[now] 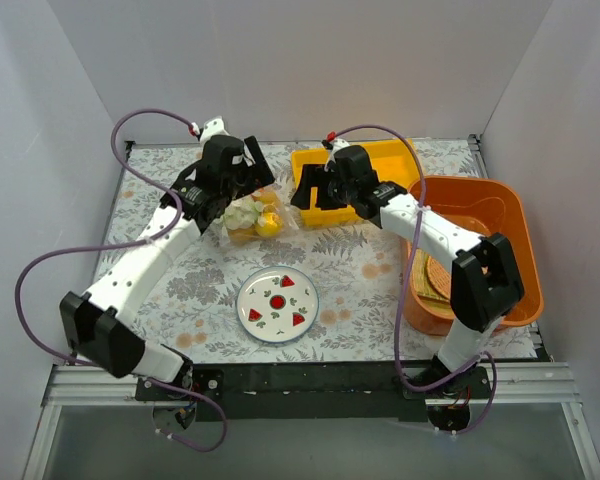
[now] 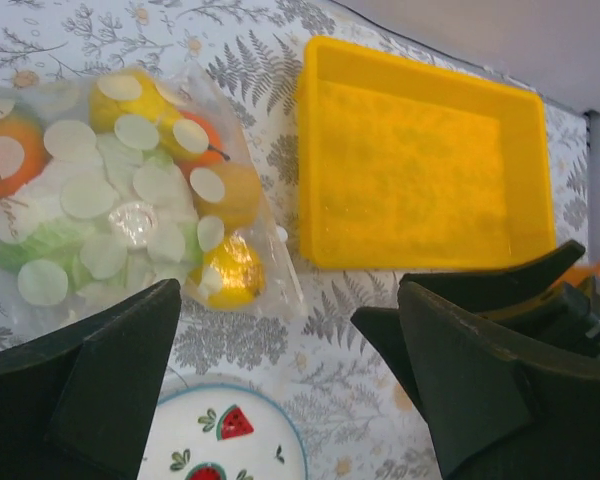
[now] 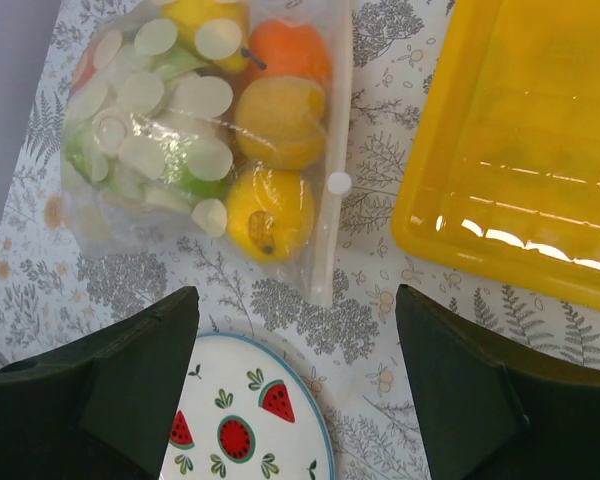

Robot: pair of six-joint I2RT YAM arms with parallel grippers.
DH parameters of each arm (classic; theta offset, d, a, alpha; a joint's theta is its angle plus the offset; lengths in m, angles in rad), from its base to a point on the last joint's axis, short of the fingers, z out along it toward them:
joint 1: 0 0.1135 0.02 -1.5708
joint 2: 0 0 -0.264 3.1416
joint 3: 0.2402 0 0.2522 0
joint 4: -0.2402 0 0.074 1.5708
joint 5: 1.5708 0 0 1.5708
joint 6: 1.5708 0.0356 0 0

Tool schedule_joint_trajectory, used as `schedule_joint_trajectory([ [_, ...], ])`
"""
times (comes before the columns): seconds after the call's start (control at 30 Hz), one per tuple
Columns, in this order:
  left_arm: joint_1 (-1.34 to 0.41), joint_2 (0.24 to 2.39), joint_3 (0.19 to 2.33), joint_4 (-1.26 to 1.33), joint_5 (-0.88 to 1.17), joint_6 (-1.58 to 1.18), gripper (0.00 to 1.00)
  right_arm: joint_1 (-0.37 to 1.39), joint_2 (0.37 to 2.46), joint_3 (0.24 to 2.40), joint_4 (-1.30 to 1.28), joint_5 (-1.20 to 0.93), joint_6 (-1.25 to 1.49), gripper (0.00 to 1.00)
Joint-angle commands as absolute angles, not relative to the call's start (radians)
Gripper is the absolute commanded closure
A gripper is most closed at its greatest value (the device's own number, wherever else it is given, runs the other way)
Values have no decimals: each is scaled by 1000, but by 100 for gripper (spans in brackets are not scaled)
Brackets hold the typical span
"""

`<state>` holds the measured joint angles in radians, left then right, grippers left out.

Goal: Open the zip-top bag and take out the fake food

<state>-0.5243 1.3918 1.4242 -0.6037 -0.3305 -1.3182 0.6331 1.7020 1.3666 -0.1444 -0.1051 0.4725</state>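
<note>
The clear zip-top bag (image 1: 252,217) lies on the patterned cloth behind the white plate, closed, with its zip strip (image 3: 325,190) along its right edge. Inside it are the fake food: an orange fruit (image 3: 288,52), yellow lemon-like fruits (image 3: 268,213) and a pale green leafy vegetable. The bag also shows in the left wrist view (image 2: 130,190). My left gripper (image 1: 242,190) is open and empty above the bag's far left part. My right gripper (image 1: 305,195) is open and empty just right of the bag, above the cloth.
A yellow rectangular tray (image 1: 380,160) stands right of the bag, under my right arm. An orange bin (image 1: 510,215) holding flat tan pieces sits at the right edge. The white plate (image 1: 277,304) with watermelon motifs lies in front of the bag.
</note>
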Motion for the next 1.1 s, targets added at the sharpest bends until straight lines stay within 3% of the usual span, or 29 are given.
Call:
schedule_joint_trajectory([
  [0.0, -450, 1497, 1529, -574, -344, -1307, 16, 606, 1804, 1476, -87, -201, 521, 15],
  [0.2, -407, 1672, 1542, -525, -408, -1267, 35, 595, 1913, 1516, -55, -259, 581, 20],
  [0.53, -399, 1654, 1326, -521, -466, -1273, 46, 612, 1947, 1428, -11, -273, 621, 24],
  [1.07, -399, 1221, 804, -565, -391, -1443, 53, 634, 1945, 1456, 67, -294, 574, 26],
])
